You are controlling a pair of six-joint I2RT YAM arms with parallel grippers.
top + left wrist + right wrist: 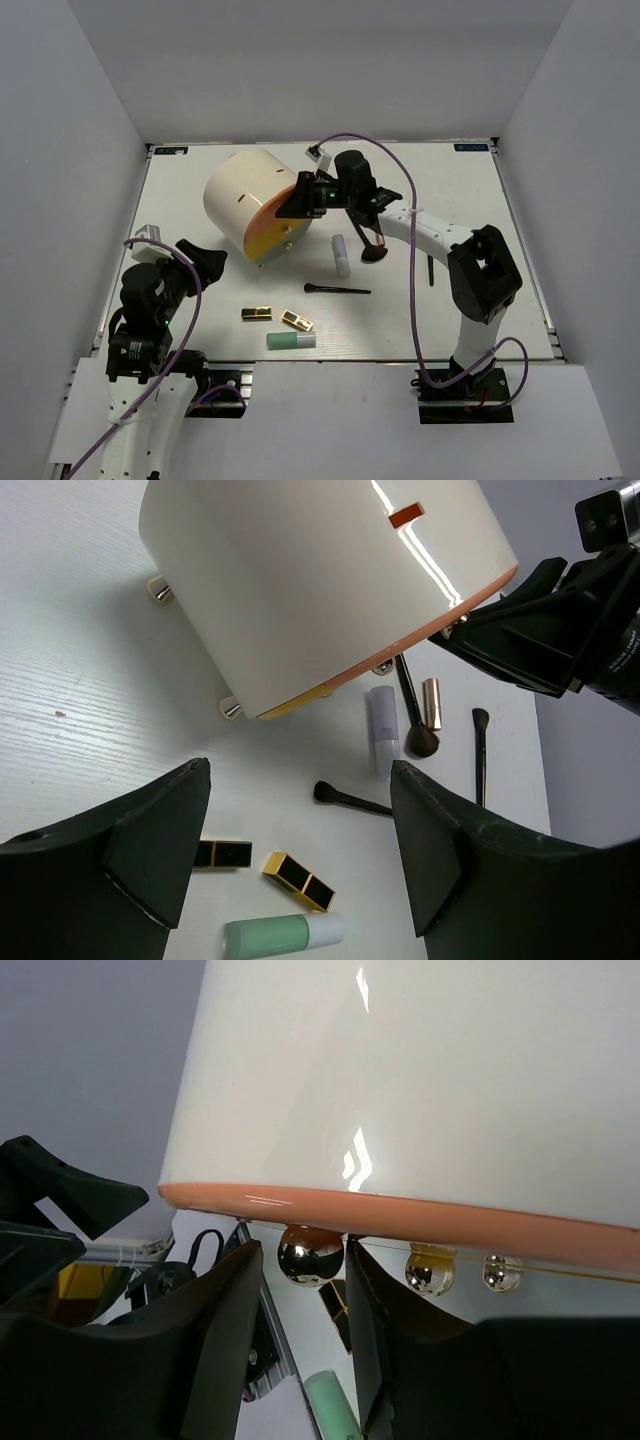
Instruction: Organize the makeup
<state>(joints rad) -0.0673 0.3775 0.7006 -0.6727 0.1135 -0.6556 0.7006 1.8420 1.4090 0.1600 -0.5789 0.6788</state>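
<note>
The makeup lies on the white table [450, 200]. Near the front are two gold-and-black cases [256, 313] [296, 320] and a mint-green tube [291, 341]. A black brush [337, 289] and a white-lavender tube [342, 255] lie mid-table. The left wrist view also shows a rose-gold lipstick [432, 702], a fat-headed brush [421, 742] and a slim brush [480, 755]. My left gripper [205, 258] is open and empty, left of the cases. My right gripper [298, 195] is closing at the cream cylinder's face [275, 228], its fingers either side of a gold ball knob [310, 1255].
The big cream cylinder [245, 195] lies on its side at the back left on small gold feet [231, 708]. More gold knobs [430, 1270] sit on the yellow and green bands of its face. Grey walls enclose the table. A slim black brush [431, 270] lies beside my right arm.
</note>
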